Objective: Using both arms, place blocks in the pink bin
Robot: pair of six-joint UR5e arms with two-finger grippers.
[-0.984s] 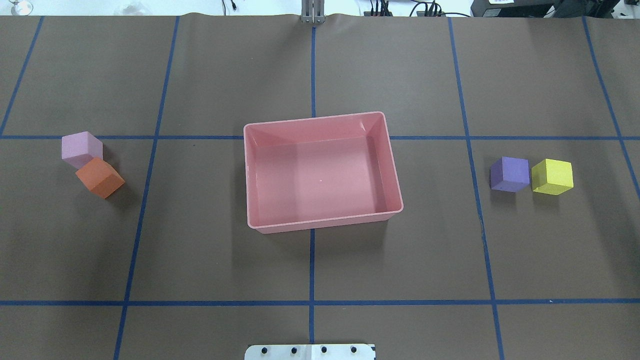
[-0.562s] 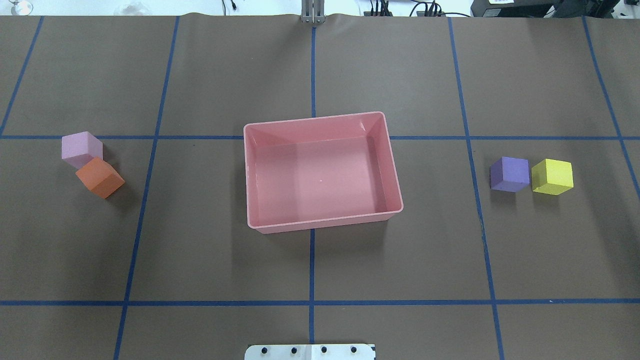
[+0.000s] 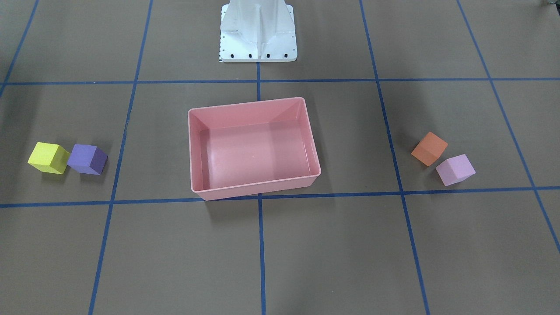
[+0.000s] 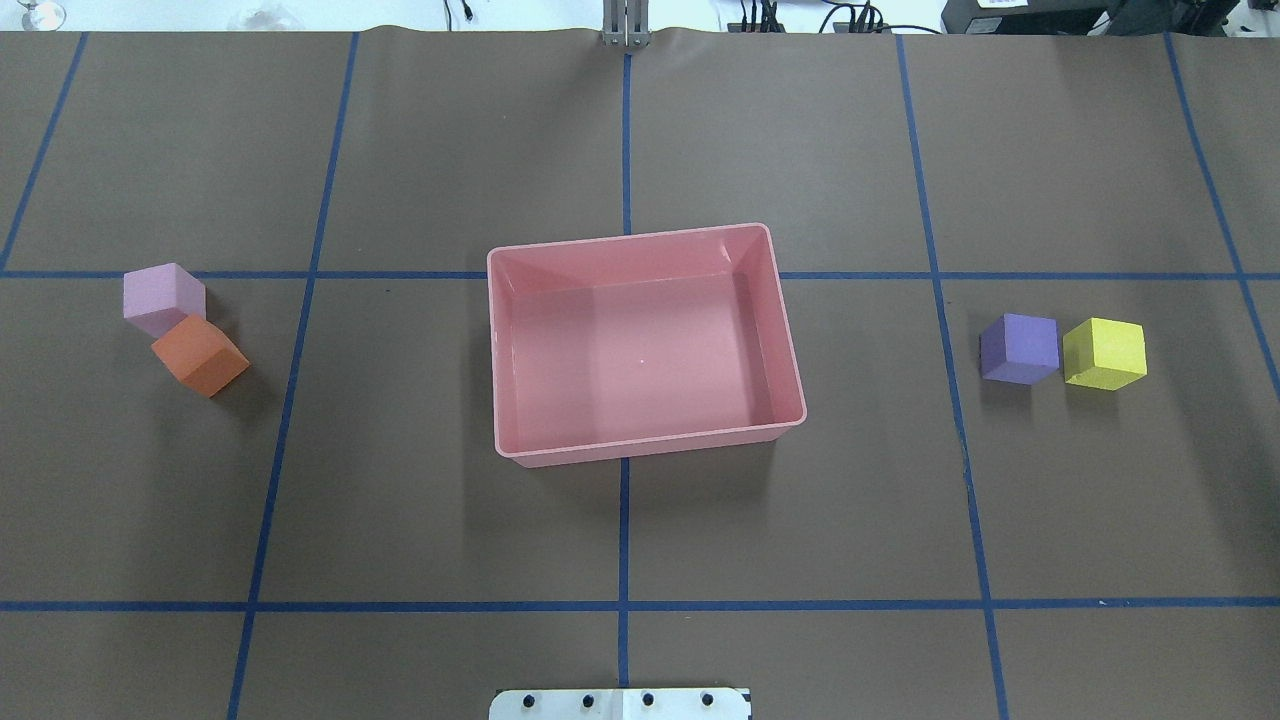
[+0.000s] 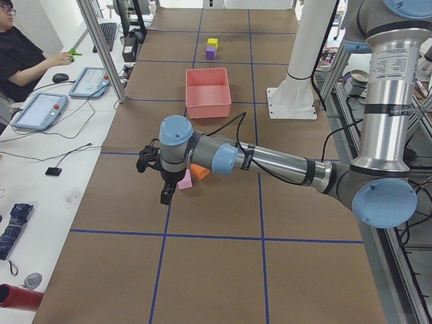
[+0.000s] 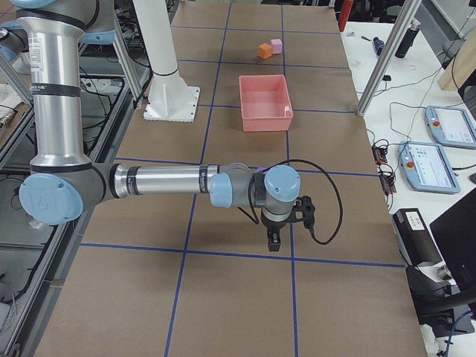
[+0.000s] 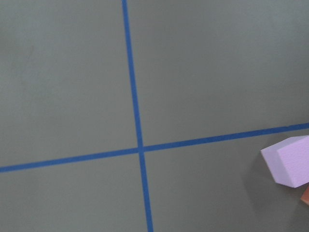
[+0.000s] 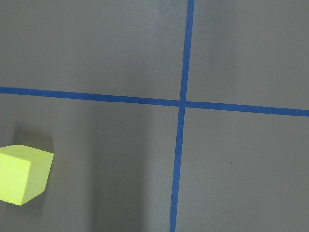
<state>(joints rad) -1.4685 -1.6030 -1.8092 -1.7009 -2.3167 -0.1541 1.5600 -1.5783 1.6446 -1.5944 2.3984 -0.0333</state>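
The left fingers (image 5: 165, 196) point straight down at the desk (image 4: 400, 520), well off to the side of the light pink cube (image 4: 163, 297). The right fingers (image 6: 273, 240) hang the same way near the yellow cube (image 4: 1104, 352). Both pairs are parted wide. All four cubes lie on the desk, so neither seems to hold one.

This looks like the approach to a first pick, as the pink bin (image 4: 650, 445) at the centre holds nothing. Each wrist must next centre over its cube, then descend. The orange cube (image 4: 199, 354) crowds the pink one, and the purple cube (image 4: 1019, 348) crowds the yellow.

The left arm (image 5: 270, 160) and right arm (image 6: 163, 181) reach outward low, forearms about level.
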